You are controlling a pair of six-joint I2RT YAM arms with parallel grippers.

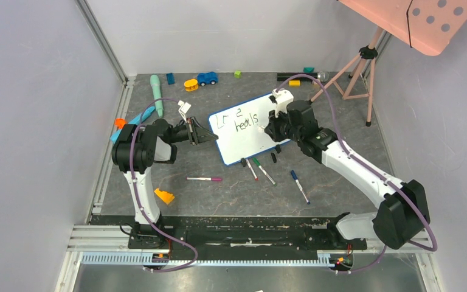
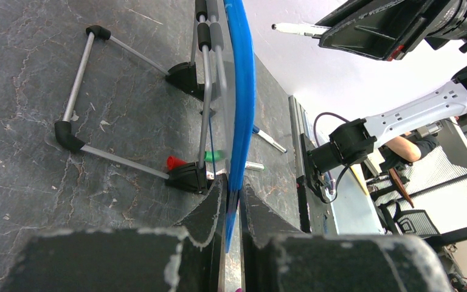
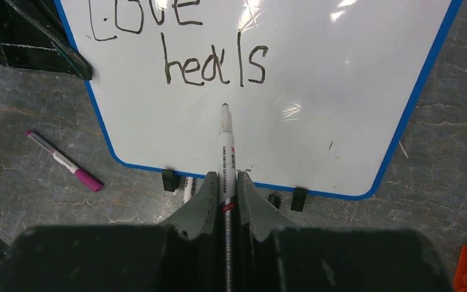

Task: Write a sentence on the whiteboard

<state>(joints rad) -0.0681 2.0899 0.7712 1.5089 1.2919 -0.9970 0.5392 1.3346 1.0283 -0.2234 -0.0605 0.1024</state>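
1. The whiteboard stands tilted on a wire stand. Its blue edge runs between the fingers of the left hand, which is pressed nearly together and pinches that frame.
2. The right hand is clamped on a marker whose barrel points straight out ahead of its fingers. The tip is held off the white face, with a visible gap between them.
3. The sentence shows "Love" and "heals", just beyond the marker tip. Bare board lies around and to the right of the tip, likely room for another word.
4. The board looks light, thin and stiff, with a glossy face. On such slim legs it would probably skid or tip under pen pressure, so the frame edge is the sensible hold, not the writing face.
5. The marker is slim, hard and smooth. It may twist in the grip if pushed hard, so light pressure seems wise.
6. The table is a dark, marbled, matte surface. A pink-capped pen lies off the right hand's left side, and loose pens lie beneath it.
7. Pale walls enclose the space, and a tripod stands beyond the right hand.
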